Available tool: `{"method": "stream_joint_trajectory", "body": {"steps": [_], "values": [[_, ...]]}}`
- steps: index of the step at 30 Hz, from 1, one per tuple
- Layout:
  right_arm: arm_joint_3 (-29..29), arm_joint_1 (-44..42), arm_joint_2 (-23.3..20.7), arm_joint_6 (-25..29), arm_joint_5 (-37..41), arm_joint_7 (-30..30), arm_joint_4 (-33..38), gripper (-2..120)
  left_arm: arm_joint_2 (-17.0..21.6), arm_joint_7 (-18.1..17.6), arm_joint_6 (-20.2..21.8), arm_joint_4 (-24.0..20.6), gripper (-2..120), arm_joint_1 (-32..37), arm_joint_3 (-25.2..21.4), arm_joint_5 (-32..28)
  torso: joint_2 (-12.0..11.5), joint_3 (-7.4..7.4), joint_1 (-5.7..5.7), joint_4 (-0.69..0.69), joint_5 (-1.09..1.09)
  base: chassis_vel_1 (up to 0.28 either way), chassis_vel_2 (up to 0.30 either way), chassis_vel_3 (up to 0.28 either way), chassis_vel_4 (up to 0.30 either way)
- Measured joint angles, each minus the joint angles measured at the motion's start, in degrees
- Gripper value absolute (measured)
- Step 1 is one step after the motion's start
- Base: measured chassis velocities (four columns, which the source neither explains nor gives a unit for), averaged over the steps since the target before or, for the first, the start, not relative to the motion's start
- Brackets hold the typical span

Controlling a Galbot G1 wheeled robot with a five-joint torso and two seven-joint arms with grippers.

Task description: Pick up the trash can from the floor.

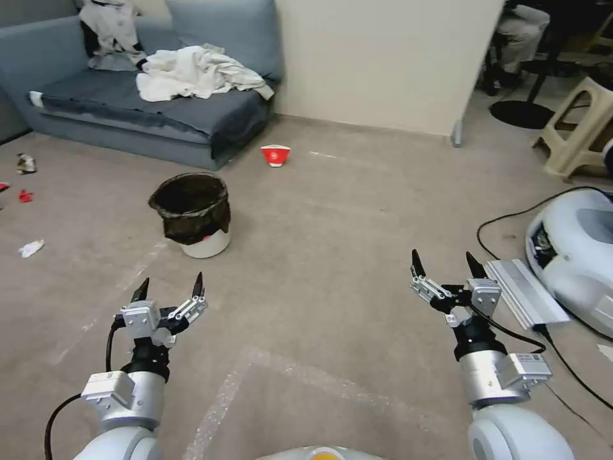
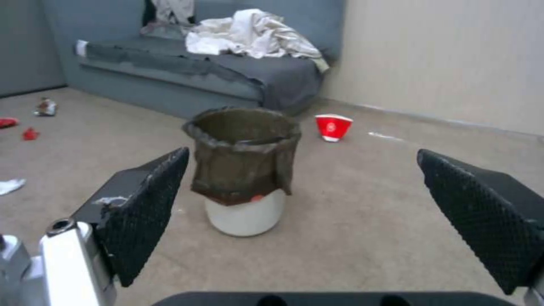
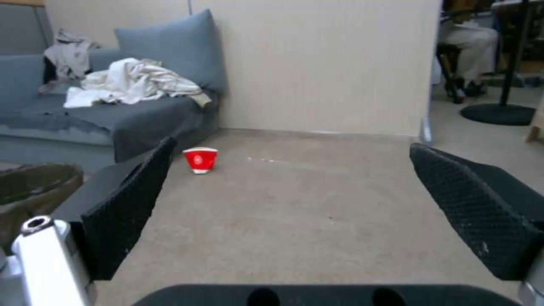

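The small round white plastic trash can (image 1: 195,214) with its crinkly black bag liner folded over the rim stands upright on the beige-grey short-pile carpet floor (image 1: 332,217), left of centre in the head view, just in front of the blue-grey sofa (image 1: 134,108) that fills the upper left. A small red-and-white paper bowl (image 1: 275,154) sits on the floor to the upper right of the can, apart from it. The left tool (image 1: 170,287) hovers in the lower left of the head view, below the can and clear of it, its two dark fingers spread wide; in the left wrist view the can (image 2: 244,170) stands between those fingers, farther off. The right tool (image 1: 447,263) hovers in the lower right, also spread wide and holding nothing, well apart from the can. A black cable (image 1: 511,220) and a white-grey rounded device (image 1: 575,249) lie at the right edge.
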Motion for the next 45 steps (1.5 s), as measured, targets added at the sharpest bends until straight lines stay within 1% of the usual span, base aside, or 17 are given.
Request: {"method": "stream_joint_trajectory", "body": {"steps": [23,32,37,45], "values": [[-0.3,-0.09,0.29,0.31,0.47,-0.41,-0.05,100,0.04,-0.64,0.51,-0.61,100,0.17,-0.55,-0.13,0.0,0.0,0.0,0.0,0.0,0.059,0.054,0.052,0.058],[-0.29,0.08,0.29,1.27,0.63,-0.65,-0.47,100,0.08,-1.58,0.03,-0.34,100,-0.13,-0.56,-0.11,0.0,0.0,0.0,0.01,0.0,0.052,0.044,0.04,0.041],[-0.27,0.18,0.23,1.93,0.87,-0.92,-0.93,100,0.13,-1.8,-0.64,-0.02,100,-0.24,-0.57,0.09,0.0,0.0,0.0,-0.01,0.0,0.0,0.0,0.0,0.0],[-0.48,0.23,0.35,3.64,1.19,-2.54,-1.77,100,0.17,-1.91,-0.79,0.09,100,-0.37,-0.59,0.15,0.0,0.0,0.0,-0.01,0.0,0.0,0.0,0.0,0.0]]}}
